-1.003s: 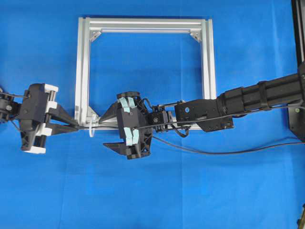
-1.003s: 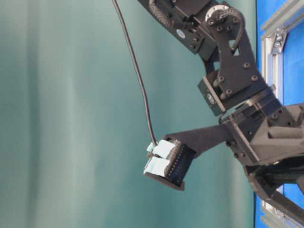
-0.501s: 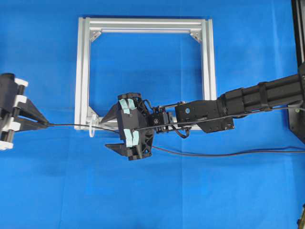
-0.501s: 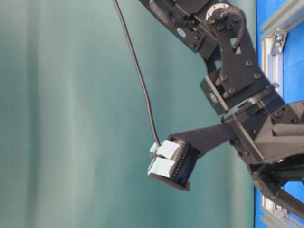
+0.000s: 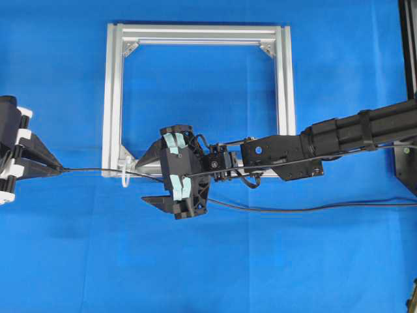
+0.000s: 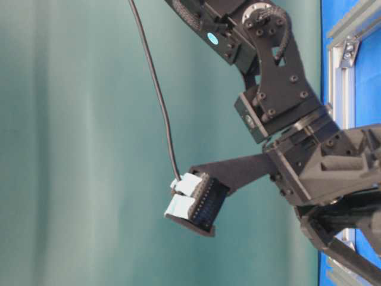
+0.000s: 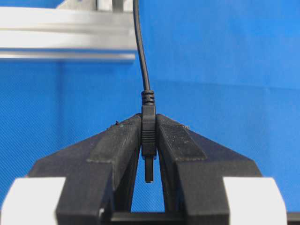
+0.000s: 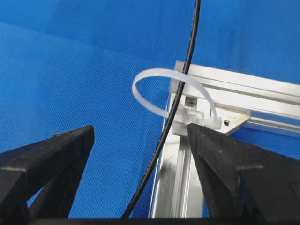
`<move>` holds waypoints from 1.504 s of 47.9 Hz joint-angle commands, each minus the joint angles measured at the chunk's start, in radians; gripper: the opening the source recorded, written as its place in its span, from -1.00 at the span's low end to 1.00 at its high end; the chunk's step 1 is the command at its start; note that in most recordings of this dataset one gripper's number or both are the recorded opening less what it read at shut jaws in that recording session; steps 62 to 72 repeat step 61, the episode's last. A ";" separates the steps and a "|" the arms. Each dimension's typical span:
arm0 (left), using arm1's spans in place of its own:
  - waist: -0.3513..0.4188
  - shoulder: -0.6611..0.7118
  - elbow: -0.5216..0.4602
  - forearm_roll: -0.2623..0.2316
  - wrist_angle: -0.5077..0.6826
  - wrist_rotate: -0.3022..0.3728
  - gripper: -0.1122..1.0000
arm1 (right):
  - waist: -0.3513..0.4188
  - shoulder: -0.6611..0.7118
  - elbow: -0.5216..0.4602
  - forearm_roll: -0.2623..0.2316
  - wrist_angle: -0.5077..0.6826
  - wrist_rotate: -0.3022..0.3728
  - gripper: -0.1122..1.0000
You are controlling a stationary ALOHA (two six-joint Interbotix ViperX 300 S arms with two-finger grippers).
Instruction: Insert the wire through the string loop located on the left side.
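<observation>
With the left end effector (image 7: 148, 154) clamped on the plug end of the thin black wire (image 5: 91, 171), the wire runs through the small white string loop (image 8: 171, 91) at the silver aluminium frame's (image 5: 112, 98) lower-left corner; right end effector (image 5: 171, 175) spread wide, holding nothing, over the blue desk (image 5: 65, 261).

The left gripper (image 5: 60, 169) is seen at the left edge of the overhead view, pointing right, its jaws pressed together with something thin and black pinched between the fingers (image 7: 173, 140). The right arm (image 5: 352, 137) is stretched in from the right edge, nearly level. The right gripper (image 5: 148, 184) is held with its jaws wide apart, apparently holding nothing.
</observation>
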 commanded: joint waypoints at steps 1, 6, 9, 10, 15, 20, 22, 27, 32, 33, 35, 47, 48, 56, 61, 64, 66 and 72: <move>0.000 0.025 -0.012 0.002 -0.008 -0.012 -0.64 | 0.002 -0.052 -0.008 0.002 -0.002 0.002 0.91; 0.000 0.058 -0.014 0.002 -0.002 -0.038 -0.64 | 0.005 -0.054 -0.008 0.002 -0.003 0.002 0.91; 0.000 0.075 -0.015 0.002 0.000 -0.046 -0.64 | 0.006 -0.054 -0.008 0.002 -0.003 0.002 0.91; 0.000 0.081 -0.017 0.002 0.000 -0.046 -0.64 | 0.006 -0.055 -0.008 0.002 -0.003 0.002 0.91; 0.000 0.100 -0.021 0.002 -0.003 -0.046 -0.39 | 0.009 -0.055 -0.006 0.002 -0.002 0.002 0.91; 0.000 0.098 -0.020 0.003 -0.003 -0.046 0.18 | 0.009 -0.055 -0.008 0.002 -0.002 0.002 0.91; 0.000 0.092 -0.020 0.003 -0.003 -0.046 0.43 | 0.009 -0.057 -0.008 0.002 0.000 0.002 0.91; 0.000 0.072 -0.017 0.003 -0.003 -0.040 0.68 | 0.009 -0.060 -0.006 0.002 0.003 0.002 0.91; 0.000 0.046 -0.015 0.003 -0.003 -0.038 0.53 | 0.009 -0.063 -0.008 0.002 0.003 0.002 0.91; 0.000 0.040 -0.015 0.003 -0.003 -0.038 0.52 | 0.009 -0.064 -0.008 0.002 0.003 0.002 0.91; 0.000 0.025 -0.014 0.003 -0.003 -0.037 0.52 | 0.009 -0.069 -0.008 0.002 0.003 0.002 0.91; 0.000 -0.106 -0.041 0.026 -0.006 -0.035 0.52 | 0.006 -0.130 -0.008 0.002 0.051 0.002 0.91; 0.000 -0.117 -0.046 0.029 -0.008 -0.035 0.52 | 0.005 -0.138 -0.008 0.002 0.057 0.002 0.91; 0.000 -0.198 -0.081 0.071 -0.009 -0.034 0.52 | 0.003 -0.209 -0.011 0.002 0.104 -0.002 0.90; 0.002 -0.229 -0.109 0.114 -0.009 -0.032 0.52 | 0.003 -0.250 -0.011 0.000 0.123 -0.002 0.90; 0.002 -0.229 -0.109 0.114 -0.009 -0.032 0.52 | 0.003 -0.250 -0.011 0.000 0.123 -0.002 0.90; 0.002 -0.229 -0.109 0.114 -0.009 -0.032 0.52 | 0.003 -0.250 -0.011 0.000 0.123 -0.002 0.90; 0.002 -0.229 -0.109 0.114 -0.009 -0.032 0.52 | 0.003 -0.250 -0.011 0.000 0.123 -0.002 0.90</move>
